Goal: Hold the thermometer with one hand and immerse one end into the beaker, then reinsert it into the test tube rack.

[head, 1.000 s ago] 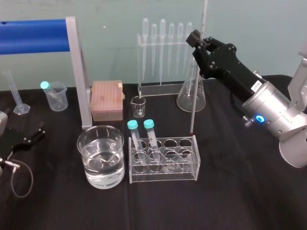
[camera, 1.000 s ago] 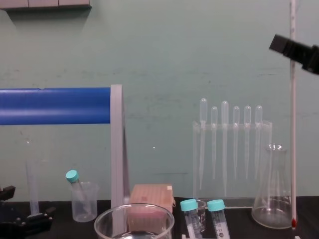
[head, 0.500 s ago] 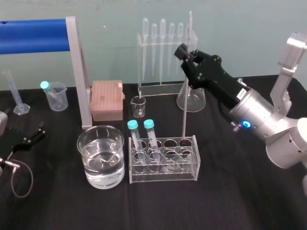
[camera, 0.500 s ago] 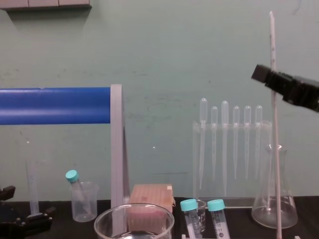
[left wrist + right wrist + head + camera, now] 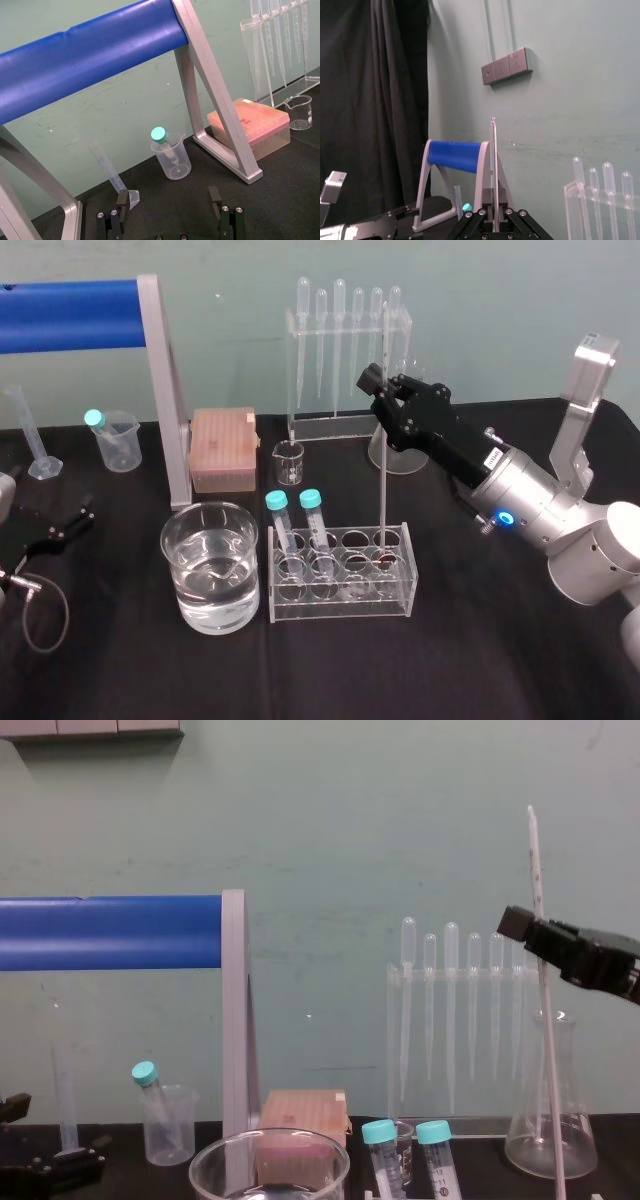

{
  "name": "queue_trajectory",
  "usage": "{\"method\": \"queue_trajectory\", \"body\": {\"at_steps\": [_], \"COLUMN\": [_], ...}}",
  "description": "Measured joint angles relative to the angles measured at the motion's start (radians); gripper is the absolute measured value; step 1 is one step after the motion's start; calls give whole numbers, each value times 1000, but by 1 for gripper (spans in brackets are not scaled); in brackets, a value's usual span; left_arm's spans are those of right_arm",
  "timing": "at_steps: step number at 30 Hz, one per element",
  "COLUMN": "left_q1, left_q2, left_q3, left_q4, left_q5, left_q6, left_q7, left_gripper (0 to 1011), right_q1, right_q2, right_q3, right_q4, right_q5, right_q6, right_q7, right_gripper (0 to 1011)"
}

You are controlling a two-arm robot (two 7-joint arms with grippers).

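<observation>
1. Long, thin, whitish glass thermometer [image 5: 381,475] with dark scale marks: near upright, red lower tip down in the rear right hole of the clear acrylic test tube rack [image 5: 404,592].
2. Right black gripper [image 5: 379,386] on a silver wrist: above the rack's rear right corner, clamped on the thermometer's upper stem.
3. Wide, round clear glass beaker [image 5: 167,536], part-filled with water [image 5: 212,585]: just left of the rack.
4. Left black gripper [image 5: 168,200]: parked on the black cloth [image 5: 480,660] well left of the rack, fingers spread, empty.
</observation>
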Motion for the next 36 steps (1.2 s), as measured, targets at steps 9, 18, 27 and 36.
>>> {"method": "queue_trajectory", "body": {"at_steps": [9, 18, 27, 36], "left_q1": [0, 0, 0, 0], "left_q2": [0, 0, 0, 0], "left_q3": [0, 0, 0, 0], "left_q4": [0, 0, 0, 0], "left_q5": [0, 0, 0, 0], "left_q6": [0, 0, 0, 0], "left_q7": [0, 0, 0, 0], "left_gripper": [1008, 1008, 1008, 1008], "right_q1": [1, 0, -2, -2], "right_q2": [-3, -3, -3, -3], "right_q3": [-8, -13, -14, -14], "right_q4": [33, 45, 45, 45], "right_q5": [-4, -8, -9, -9], "right_q6": [10, 33, 42, 40], "right_q7": [0, -7, -17, -16], "right_gripper": [56, 56, 56, 56]}}
